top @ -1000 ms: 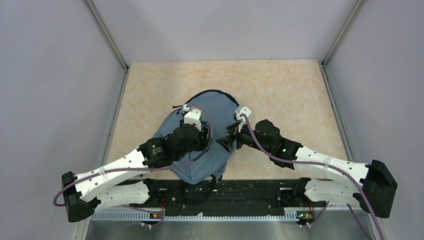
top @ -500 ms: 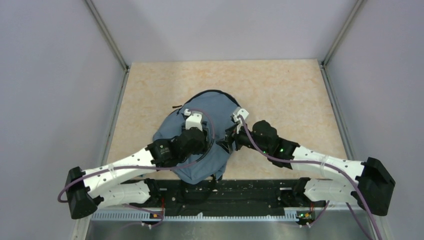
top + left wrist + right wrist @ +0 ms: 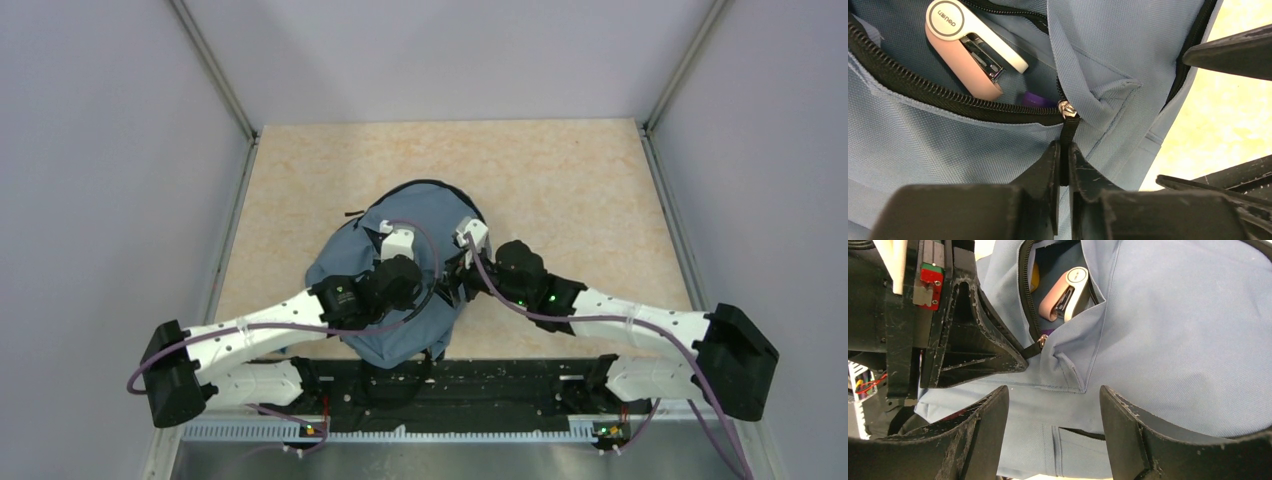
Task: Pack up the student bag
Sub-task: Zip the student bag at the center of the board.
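- Top external: the student bag [image 3: 415, 205] lies on the desk [image 3: 560, 180] close to its near edge, a little left of the middle. The left arm [image 3: 270, 325] reaches over the bag's middle and the right arm [image 3: 620, 320] comes in from its right side. The left wrist hides its fingers from above, so its grip cannot be read here; the right fingers show, spread open.
- Left wrist: the left gripper [image 3: 1062, 150] is pinched narrow on the black zipper pull [image 3: 1068, 131], which hangs from the metal slider [image 3: 1064, 108] at one end of an open pocket mouth. Inside lie a pink-and-white stapler [image 3: 973, 50] and, just beside the slider, a purple item [image 3: 1037, 99] that is mostly hidden.
- Right wrist: the right gripper [image 3: 1053, 392] stands wide with nothing held, over the blue fabric just beside the slider. Whether a finger touches the cloth I cannot tell. Something yellow [image 3: 1034, 275] shows deeper in the pocket.
- Step in hand, as I judge it: the items are in, and the pocket is about to be zipped shut.
- Next move: draw the pull along the open teeth. The right gripper should pin the fabric near the slider, or the soft bag is likely to drag along. The stapler sits near the teeth and could snag.
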### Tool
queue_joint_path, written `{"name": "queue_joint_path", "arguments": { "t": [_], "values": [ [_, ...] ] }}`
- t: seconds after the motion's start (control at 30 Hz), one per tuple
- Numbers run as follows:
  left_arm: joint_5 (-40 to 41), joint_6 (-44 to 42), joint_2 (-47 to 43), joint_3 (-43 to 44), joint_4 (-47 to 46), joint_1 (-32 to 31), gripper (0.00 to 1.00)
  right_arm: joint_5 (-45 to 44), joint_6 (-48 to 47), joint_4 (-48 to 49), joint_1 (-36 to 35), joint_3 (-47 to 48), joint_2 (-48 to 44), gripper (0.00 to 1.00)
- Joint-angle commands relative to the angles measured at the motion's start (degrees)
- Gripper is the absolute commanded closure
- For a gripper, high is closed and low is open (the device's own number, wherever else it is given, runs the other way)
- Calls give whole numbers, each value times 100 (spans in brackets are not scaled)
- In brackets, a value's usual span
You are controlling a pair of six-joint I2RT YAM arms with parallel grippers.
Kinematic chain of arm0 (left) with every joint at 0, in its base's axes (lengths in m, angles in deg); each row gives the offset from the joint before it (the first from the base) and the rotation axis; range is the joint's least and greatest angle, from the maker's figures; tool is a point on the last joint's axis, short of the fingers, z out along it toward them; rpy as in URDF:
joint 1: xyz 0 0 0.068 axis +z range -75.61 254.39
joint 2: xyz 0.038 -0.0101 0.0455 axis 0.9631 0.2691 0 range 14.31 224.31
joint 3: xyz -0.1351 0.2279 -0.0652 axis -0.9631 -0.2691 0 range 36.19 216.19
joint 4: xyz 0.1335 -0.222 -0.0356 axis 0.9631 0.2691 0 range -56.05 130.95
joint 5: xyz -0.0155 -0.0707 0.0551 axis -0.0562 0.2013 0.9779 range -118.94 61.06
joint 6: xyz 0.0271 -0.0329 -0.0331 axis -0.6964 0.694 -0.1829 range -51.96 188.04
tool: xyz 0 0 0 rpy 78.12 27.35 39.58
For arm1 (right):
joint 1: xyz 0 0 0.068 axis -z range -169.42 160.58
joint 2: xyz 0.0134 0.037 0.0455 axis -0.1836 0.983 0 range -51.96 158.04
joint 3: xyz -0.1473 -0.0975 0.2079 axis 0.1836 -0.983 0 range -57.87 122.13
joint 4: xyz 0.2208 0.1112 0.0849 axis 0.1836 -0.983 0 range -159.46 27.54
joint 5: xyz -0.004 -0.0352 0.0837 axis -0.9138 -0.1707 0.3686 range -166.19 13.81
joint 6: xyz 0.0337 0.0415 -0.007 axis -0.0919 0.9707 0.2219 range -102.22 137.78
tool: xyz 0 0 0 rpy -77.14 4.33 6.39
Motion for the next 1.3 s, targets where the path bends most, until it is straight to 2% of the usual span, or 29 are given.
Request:
{"name": "queue_joint_path", "arguments": {
  "t": [0.0,0.03,0.33,0.43,0.5,0.67,0.77,1.03,1.27],
  "values": [
    [134,44,-25,168,-110,-12,97,54,-417,687,-58,86,224,35],
    [158,42,-34,186,-102,-12,100,53,-491,783,-57,79,299,34],
    [276,-43,-171,216,-103,-7,100,75,-902,1624,-63,332,1467,34],
    [314,-114,-212,235,-130,-11,100,-97,-958,1556,-106,533,1750,40],
    [367,-205,-236,272,-156,0,100,-260,-989,1376,-156,702,1880,49],
    [564,-559,-179,519,-140,188,100,-857,-1058,885,-318,901,1995,87],
    [304,-787,-175,660,-260,574,100,-958,-963,912,-345,662,1810,100],
    [-282,-1451,-189,958,-684,1527,100,-1041,-828,576,-347,223,1200,100],
    [-171,-1834,-163,1238,-593,2046,100,-1000,-828,228,-353,107,806,100]
  ]
}}
